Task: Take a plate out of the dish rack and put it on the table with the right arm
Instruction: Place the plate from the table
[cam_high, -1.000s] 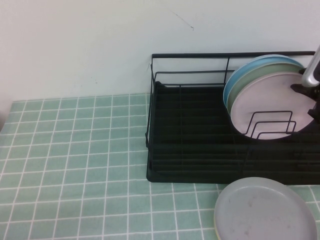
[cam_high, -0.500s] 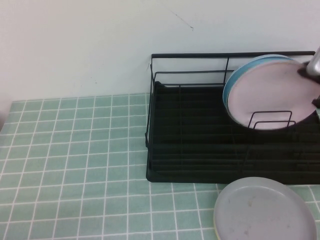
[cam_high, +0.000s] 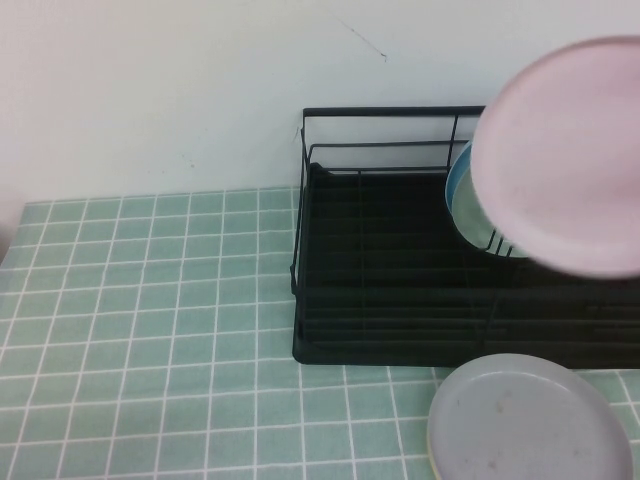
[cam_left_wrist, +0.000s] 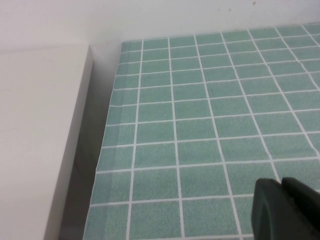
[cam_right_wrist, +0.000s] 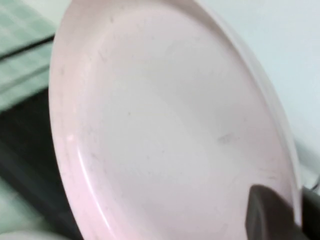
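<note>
The pale pink plate (cam_high: 565, 155) is held aloft at two o'clock in the high view, above the dish rack (cam_high: 400, 300) — round, matte, shallow-rimmed. It is pinched at its rim by the right gripper (cam_right_wrist: 275, 212); bare table (cam_high: 150, 330) lies toward eight o'clock. The left gripper (cam_left_wrist: 282, 200) is parked over tiles, fingers nearly together, nothing held.

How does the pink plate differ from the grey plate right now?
The pink plate is lifted above the dish rack, gripped at its rim by the right end effector; the grey plate lies flat on the table. Pink tilts steeply; grey is level. Both are round and rimmed. The left end effector hovers over bare tiles.
</note>
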